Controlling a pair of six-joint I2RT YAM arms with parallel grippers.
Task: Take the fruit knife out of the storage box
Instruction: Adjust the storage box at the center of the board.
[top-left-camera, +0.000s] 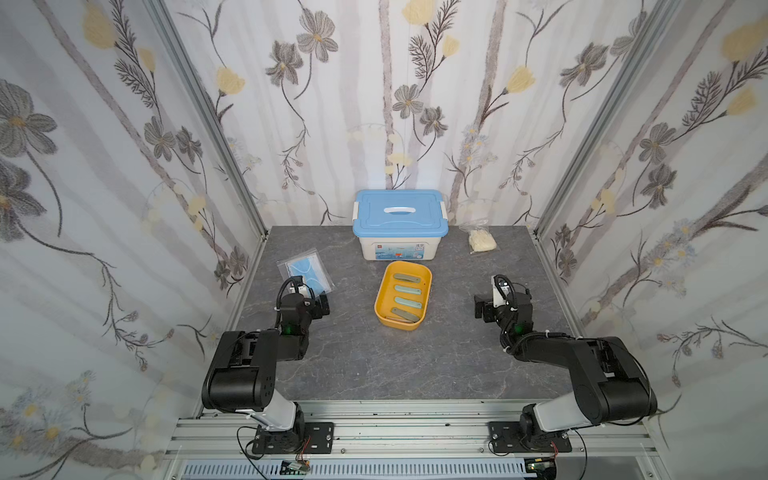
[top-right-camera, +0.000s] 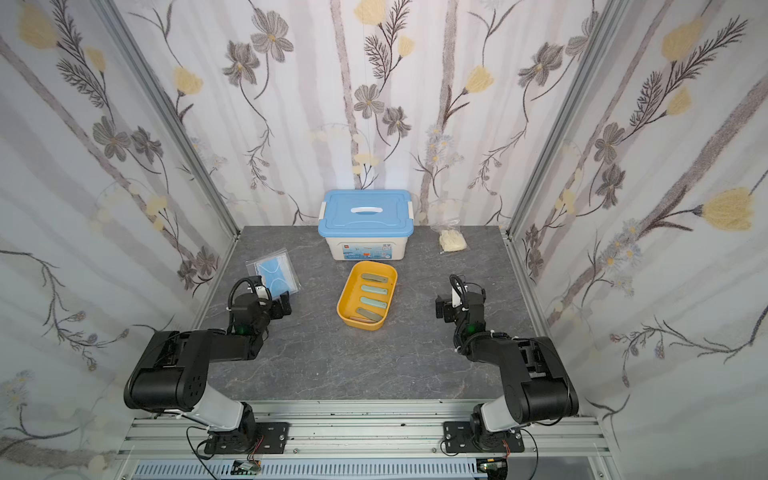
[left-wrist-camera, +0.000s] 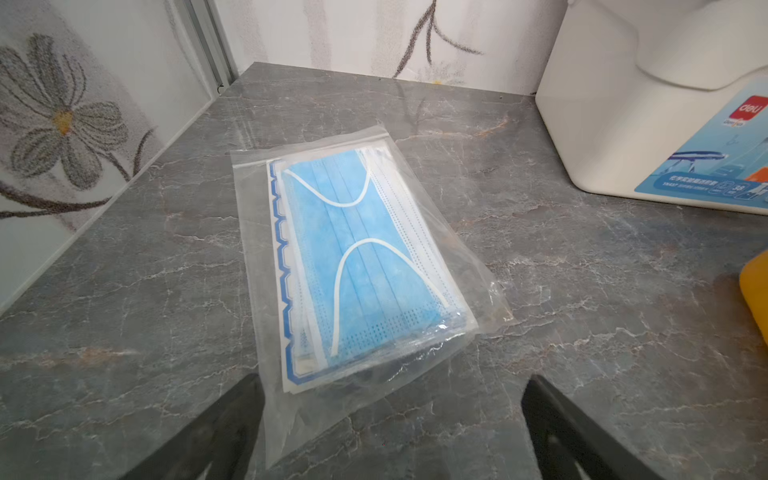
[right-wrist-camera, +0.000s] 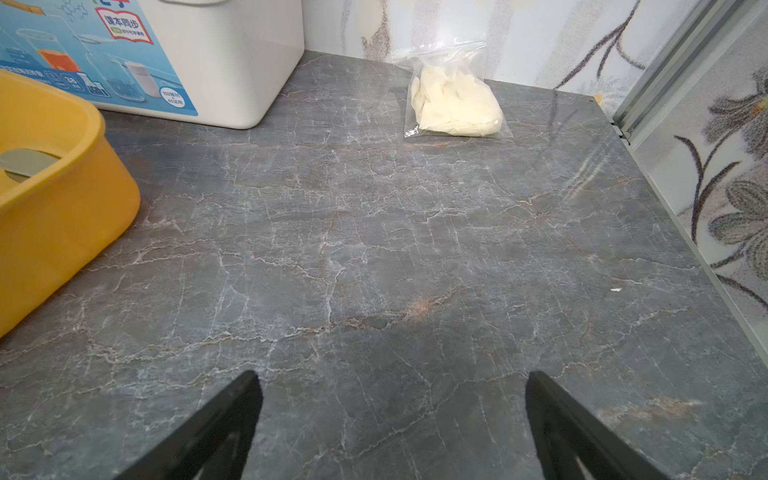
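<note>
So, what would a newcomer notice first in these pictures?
The yellow storage box sits in the middle, holding fruit knives side by side. Behind it stands a white box with a blue lid. The left gripper and right gripper are open on either side, holding nothing.

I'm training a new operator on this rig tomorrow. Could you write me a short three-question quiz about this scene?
1. True or false: the storage box has a lid on it.
2. What lies just ahead of the left pincer? A) a sponge B) bagged face masks C) scissors
3. Fill in: the right pincer is ___ and holds nothing.
Key: 1 false; 2 B; 3 open.
</note>
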